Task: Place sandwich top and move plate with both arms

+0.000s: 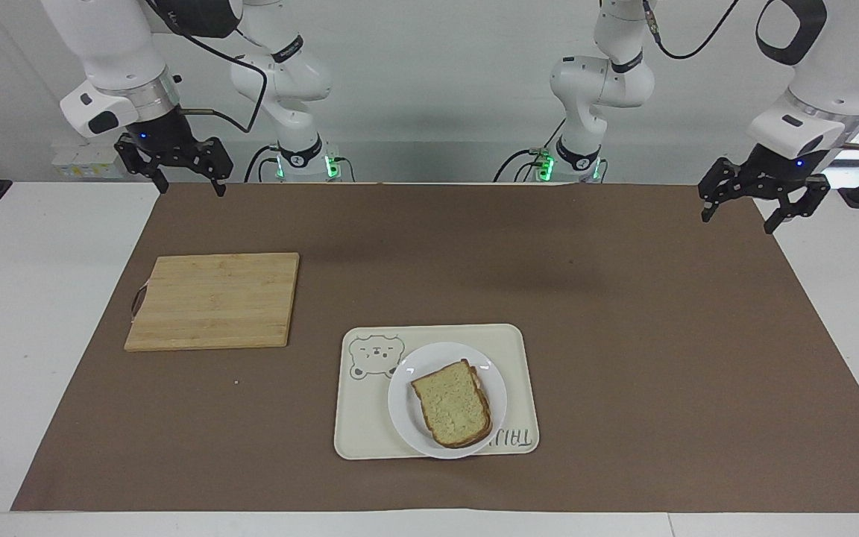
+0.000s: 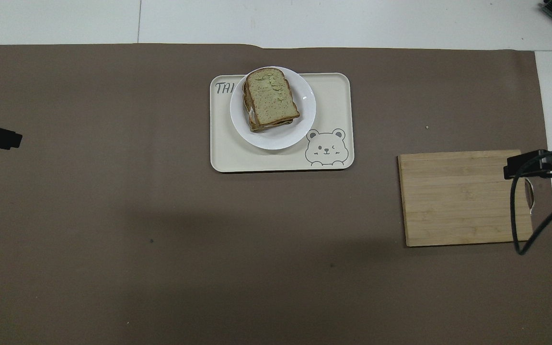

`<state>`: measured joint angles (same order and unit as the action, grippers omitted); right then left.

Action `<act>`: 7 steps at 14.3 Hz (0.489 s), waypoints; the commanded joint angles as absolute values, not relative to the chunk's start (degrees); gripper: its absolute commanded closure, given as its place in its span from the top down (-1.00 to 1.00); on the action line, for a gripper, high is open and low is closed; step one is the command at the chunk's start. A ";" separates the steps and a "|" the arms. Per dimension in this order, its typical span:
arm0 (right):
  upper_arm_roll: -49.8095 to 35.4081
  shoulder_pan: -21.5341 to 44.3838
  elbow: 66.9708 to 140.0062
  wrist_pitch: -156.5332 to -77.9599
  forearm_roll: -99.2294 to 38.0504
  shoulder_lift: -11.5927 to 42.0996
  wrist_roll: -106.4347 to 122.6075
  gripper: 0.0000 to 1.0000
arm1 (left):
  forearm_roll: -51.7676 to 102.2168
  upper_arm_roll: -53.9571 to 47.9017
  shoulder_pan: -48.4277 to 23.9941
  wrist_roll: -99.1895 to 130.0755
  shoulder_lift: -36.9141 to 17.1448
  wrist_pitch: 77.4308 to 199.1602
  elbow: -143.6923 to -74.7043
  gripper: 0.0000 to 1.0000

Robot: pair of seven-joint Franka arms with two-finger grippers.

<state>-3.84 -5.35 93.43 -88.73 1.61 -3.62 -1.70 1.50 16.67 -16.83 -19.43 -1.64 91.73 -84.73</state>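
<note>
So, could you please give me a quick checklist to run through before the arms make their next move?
1. Sandwich top on the stack, on the plate: ok.
2. Plate sits on the bear-print tray: ok.
3. Left gripper open, empty, raised over the mat's edge at its own end: ok.
4. Right gripper open, empty, raised at its own end: ok.
5. Cutting board lies apart from the tray: ok.
6. Whether the stacked slices line up squarely: cannot tell.

Brown mat (image 1: 623,358) btwn my grippers lies mostly bare. Only obstacles: cutting board (image 1: 213,300) toward right arm's end, tray (image 1: 361,418) w/ plate (image 1: 407,418) + sandwich top (image 1: 450,404) mid-table.
</note>
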 commanded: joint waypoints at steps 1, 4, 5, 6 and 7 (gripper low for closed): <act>-3.69 -5.27 93.08 -88.07 1.41 -3.52 -1.05 1.00 | -0.09 16.09 -15.57 -18.46 1.93 89.47 -86.57 1.00; -3.69 -5.36 93.08 -88.15 1.41 -3.52 -1.05 1.00 | 0.00 6.88 -5.83 -18.46 2.29 89.21 -86.75 1.00; -3.69 -5.36 93.08 -88.07 1.41 -3.52 -1.05 1.00 | 0.00 5.55 -4.41 -18.37 2.11 89.47 -86.75 1.00; -3.69 -5.27 93.08 -88.15 1.41 -3.52 -1.05 1.00 | -0.09 5.54 -4.31 -18.37 2.20 88.95 -86.75 1.00; -3.69 -5.27 93.08 -88.07 1.41 -3.52 -1.05 1.00 | -0.09 5.28 -3.78 -17.76 2.37 88.08 -86.92 1.00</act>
<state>-3.84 -5.35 93.43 -88.73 1.61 -3.62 -1.70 1.09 6.89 -5.48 -19.05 1.42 89.14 -85.66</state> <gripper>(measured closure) 0.000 0.000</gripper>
